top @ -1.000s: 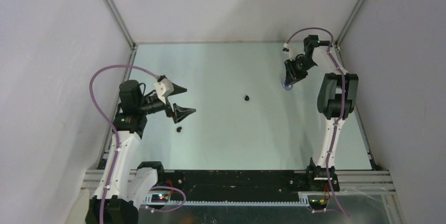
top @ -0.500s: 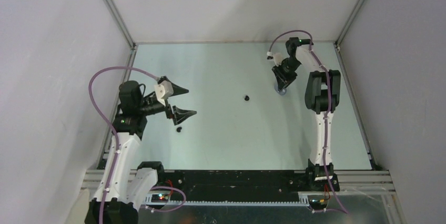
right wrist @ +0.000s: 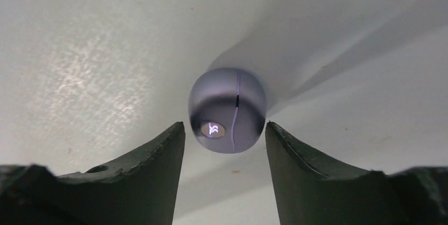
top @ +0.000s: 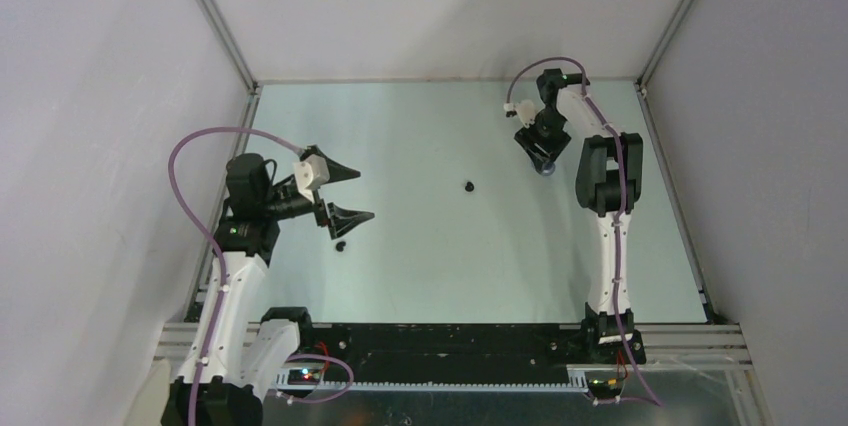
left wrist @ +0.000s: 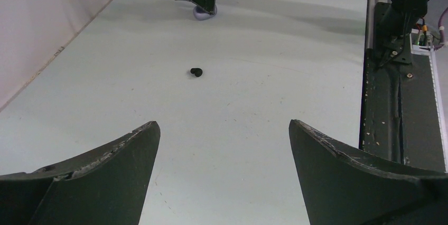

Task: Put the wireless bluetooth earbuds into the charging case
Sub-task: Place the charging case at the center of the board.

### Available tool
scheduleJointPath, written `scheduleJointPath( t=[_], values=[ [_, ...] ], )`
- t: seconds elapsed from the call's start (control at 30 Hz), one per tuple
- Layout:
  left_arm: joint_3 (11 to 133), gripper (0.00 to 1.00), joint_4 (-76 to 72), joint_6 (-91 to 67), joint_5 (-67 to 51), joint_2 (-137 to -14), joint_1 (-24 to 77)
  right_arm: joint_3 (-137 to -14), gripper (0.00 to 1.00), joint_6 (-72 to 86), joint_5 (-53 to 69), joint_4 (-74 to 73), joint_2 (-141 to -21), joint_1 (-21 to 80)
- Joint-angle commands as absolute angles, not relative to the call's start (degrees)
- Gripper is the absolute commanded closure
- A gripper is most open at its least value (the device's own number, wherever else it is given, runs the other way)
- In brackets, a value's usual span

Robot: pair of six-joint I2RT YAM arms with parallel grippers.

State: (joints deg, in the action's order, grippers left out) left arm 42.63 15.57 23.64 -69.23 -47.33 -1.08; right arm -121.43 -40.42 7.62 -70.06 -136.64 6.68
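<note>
The charging case (right wrist: 227, 110) is a round lilac shell, closed, with a seam and a small lit mark. It lies on the table at the tips of my right gripper (right wrist: 223, 130), which is open with a thin gap on each side of it. From above, the case (top: 546, 168) shows just under the right gripper (top: 541, 158), far right of centre. One black earbud (top: 468, 186) lies mid-table and also shows in the left wrist view (left wrist: 196, 72). A second black earbud (top: 341, 245) lies just near of my left gripper (top: 365, 192), which hovers wide open and empty.
Grey walls and aluminium posts (top: 215, 16) close in the pale table on three sides. A black rail (top: 450, 341) with both arm bases runs along the near edge. The right arm's base (left wrist: 401, 13) and that rail (left wrist: 396, 119) show at the right of the left wrist view.
My right gripper has come down and turned, and its jaws have widened off the case. The left arm and both black earbuds have not moved.
</note>
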Motion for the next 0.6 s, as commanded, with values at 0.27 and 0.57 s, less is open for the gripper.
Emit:
scheduleJointPath(
  t=[0.27,0.57],
  values=[
    [42.3,0.01,15.4,25.3,-70.7,-47.3,-0.9,-123.3,0.30,-42.5,-2.7,-64.1,-133.6,7.9],
    [42.3,0.01,15.7,25.6,-70.8,-47.5,-0.9,-114.5,0.22,-45.2,-9.7,-56.9,-125.8,10.5]
  ],
)
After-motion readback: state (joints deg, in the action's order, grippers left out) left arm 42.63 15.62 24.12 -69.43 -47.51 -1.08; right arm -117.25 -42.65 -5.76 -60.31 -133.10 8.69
